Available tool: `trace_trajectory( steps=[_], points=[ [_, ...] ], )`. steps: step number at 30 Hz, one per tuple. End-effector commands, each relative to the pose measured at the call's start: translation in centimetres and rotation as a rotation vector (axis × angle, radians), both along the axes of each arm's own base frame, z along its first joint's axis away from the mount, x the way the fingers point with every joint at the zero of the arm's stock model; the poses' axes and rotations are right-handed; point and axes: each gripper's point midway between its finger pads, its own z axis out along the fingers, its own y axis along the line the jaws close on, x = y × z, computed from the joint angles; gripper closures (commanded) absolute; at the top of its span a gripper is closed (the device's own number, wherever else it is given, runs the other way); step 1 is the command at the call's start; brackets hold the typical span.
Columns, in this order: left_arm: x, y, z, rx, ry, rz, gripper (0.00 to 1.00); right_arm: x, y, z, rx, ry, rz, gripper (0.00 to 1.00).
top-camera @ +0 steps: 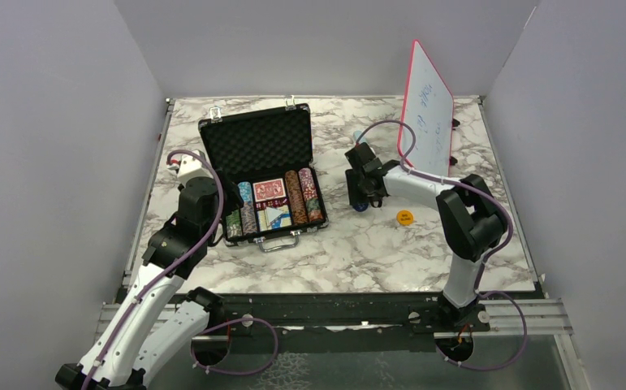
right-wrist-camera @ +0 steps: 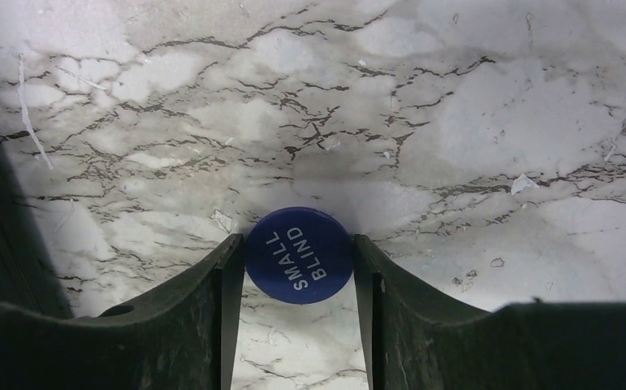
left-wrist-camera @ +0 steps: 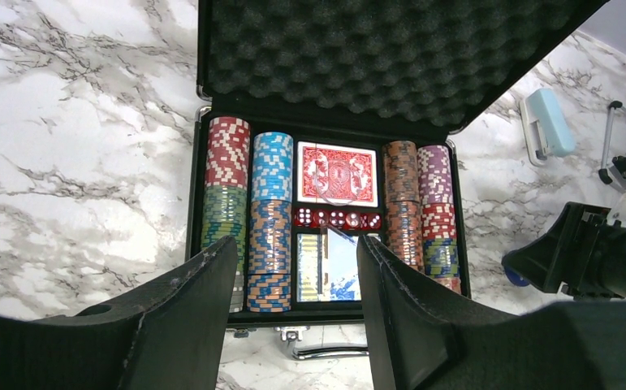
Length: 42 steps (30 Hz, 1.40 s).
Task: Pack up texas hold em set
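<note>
Nearest my left wrist camera, the left gripper point(left-wrist-camera: 295, 244) hangs released and empty over the front of the open briefcase point(left-wrist-camera: 390, 57), its chips point(left-wrist-camera: 270, 219), cards point(left-wrist-camera: 336, 173) and dice point(left-wrist-camera: 335, 219) already seated. Well right of the case, the right gripper point(right-wrist-camera: 297, 240) straddles the blue SMALL BLIND button point(right-wrist-camera: 299, 256), pads point(right-wrist-camera: 228, 280) on both sides of its rim as it lies flat on the marble table point(right-wrist-camera: 455, 122). I judge I'm gathering loose buttons: lift cleanly, carry it left into the case, then take the orange button point(top-camera: 405, 217) nearby.

Orange button point(top-camera: 405, 217) lettering illegibly small
</note>
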Motion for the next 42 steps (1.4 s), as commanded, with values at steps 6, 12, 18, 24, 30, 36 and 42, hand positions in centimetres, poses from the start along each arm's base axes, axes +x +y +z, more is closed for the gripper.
trace_trajectory(
  steps=[6,12,18,24,30,36,42],
  points=[
    [0.4,-0.7,0.5,-0.023,-0.019,-0.018,0.41,-0.9,-0.3,3.4,0.007,0.017,-0.01,0.47],
    [0.4,-0.5,0.9,-0.022,-0.032,-0.011,0.41,-1.6,3.3,6.2,0.115,0.009,0.044,0.45],
    [0.3,-0.3,1.3,-0.025,-0.046,-0.005,0.41,-2.1,9.6,8.2,0.173,-0.027,0.14,0.45],
    [-0.1,-0.3,1.8,-0.039,-0.056,-0.008,0.41,-1.4,16.5,8.8,0.194,-0.061,0.222,0.45],
    [-0.7,-0.5,1.4,-0.069,-0.049,-0.016,0.41,0.1,22.8,8.7,0.239,-0.106,0.299,0.45],
    [-0.9,-0.4,1.7,-0.073,-0.055,-0.014,0.41,1.3,26.4,7.3,0.274,-0.13,0.354,0.45],
    [-0.9,-0.4,1.3,-0.073,-0.042,-0.015,0.41,1.6,28.5,6.5,0.324,-0.145,0.41,0.45]
  ],
)
